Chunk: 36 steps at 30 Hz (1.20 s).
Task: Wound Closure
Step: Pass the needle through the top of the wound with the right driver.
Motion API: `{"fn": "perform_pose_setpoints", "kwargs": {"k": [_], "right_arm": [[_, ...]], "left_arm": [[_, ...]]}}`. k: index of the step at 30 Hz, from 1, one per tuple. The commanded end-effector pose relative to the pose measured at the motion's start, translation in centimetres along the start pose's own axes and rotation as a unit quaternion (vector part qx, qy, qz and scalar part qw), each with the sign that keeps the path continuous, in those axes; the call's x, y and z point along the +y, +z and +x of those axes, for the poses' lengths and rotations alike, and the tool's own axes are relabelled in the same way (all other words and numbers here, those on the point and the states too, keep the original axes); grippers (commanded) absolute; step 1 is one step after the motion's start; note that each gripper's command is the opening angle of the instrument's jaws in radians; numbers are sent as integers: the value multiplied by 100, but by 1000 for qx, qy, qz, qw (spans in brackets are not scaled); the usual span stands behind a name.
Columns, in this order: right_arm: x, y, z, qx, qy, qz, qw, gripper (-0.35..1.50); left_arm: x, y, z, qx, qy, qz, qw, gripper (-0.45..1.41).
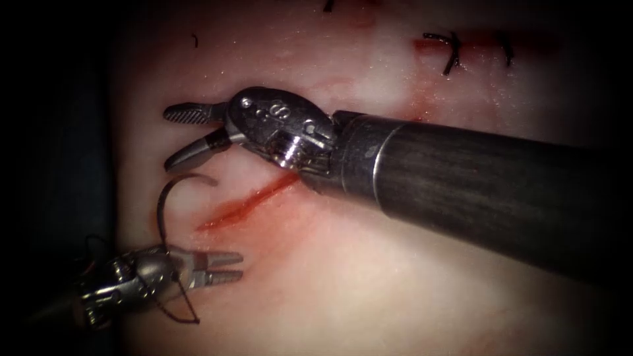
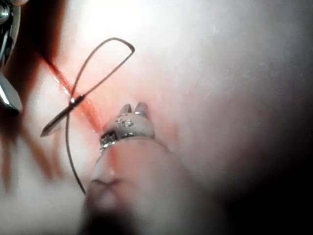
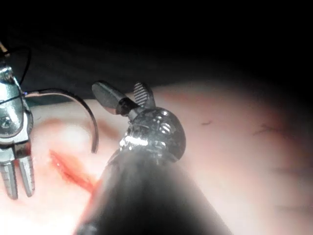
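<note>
Your R gripper [image 1: 188, 135] is spread wide open and holds nothing. The L gripper [image 1: 224, 267] has its jaws slightly parted and also looks empty.

The needle [image 1: 160, 204] sits btwn the two: it arcs up from beside the L gripper's hinge, and its free end is just under the R gripper's lower jaw. It's on the left side of the cut [image 1: 244, 201]. Can't tell if any part is in the tissue [image 1: 369, 296]. The thread [image 1: 188, 310] trails off below the L gripper.

My read is you're btwn grasps, with this cut not yet stitched. A re-grasp would need jaws square across the needle's body, not the tip.

The needle is a thin, dark, smooth half-circle of wire. The thread is fine and black. The tissue is pale, moist and soft-looking, and the cut is a short slanted slit w/ red fluid in it. The jaw faces are ridged metal. Dark stitches [image 1: 453, 53] lie well beyond the R gripper.
</note>
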Motion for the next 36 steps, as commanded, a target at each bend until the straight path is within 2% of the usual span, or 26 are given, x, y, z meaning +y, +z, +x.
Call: {"fn": "perform_pose_setpoints", "kwargs": {"k": [1, 2, 6, 8, 11, 15, 20, 26, 29, 31, 32, 33, 36], "right_arm": [[2, 6, 2, -7, -9, 13, 1000, 123], [-2, 7, 1, -19, -31, 30, 999, 123], [-8, 10, -1, -47, -108, 46, 992, 126], [-8, 11, -2, -56, -178, 49, 981, 126], [-6, 12, -5, -77, -241, 57, 966, 123], [-4, 13, -9, -97, -298, 65, 947, 116], [-6, 21, -3, -98, -358, 59, 927, 111], [-17, 29, 6, -83, -387, 42, 917, 104], [-23, 35, 6, -87, -398, 29, 913, 86], [-25, 37, 5, -88, -406, 30, 909, 52], [-25, 39, 5, -87, -409, 28, 908, 44], [-25, 40, 5, -89, -412, 29, 907, 44], [-23, 45, -1, -110, -431, 38, 895, 10]], "left_arm": [[-3, 6, 0, 1, 1, 0, 1000, 1], [-3, 6, 0, 1, 1, 0, 1000, 1], [-3, 6, 0, 1, 1, 0, 1000, 1], [-3, 6, 0, 1, 1, 0, 1000, 1], [-3, 6, 0, 1, 1, 0, 1000, 1], [-2, 6, 0, 1, 2, 0, 1000, 1], [-2, 6, -1, 0, 1, 0, 1000, 1], [-2, 6, -1, 0, 2, 0, 1000, 1], [-2, 6, -1, -2, 2, -1, 1000, 1], [-2, 6, -1, -2, 2, -1, 1000, 1], [-2, 6, -1, -2, 2, -1, 1000, 1], [-2, 6, -1, -2, 2, -1, 1000, 1], [-2, 7, -1, -2, 2, 0, 1000, 1]]}}
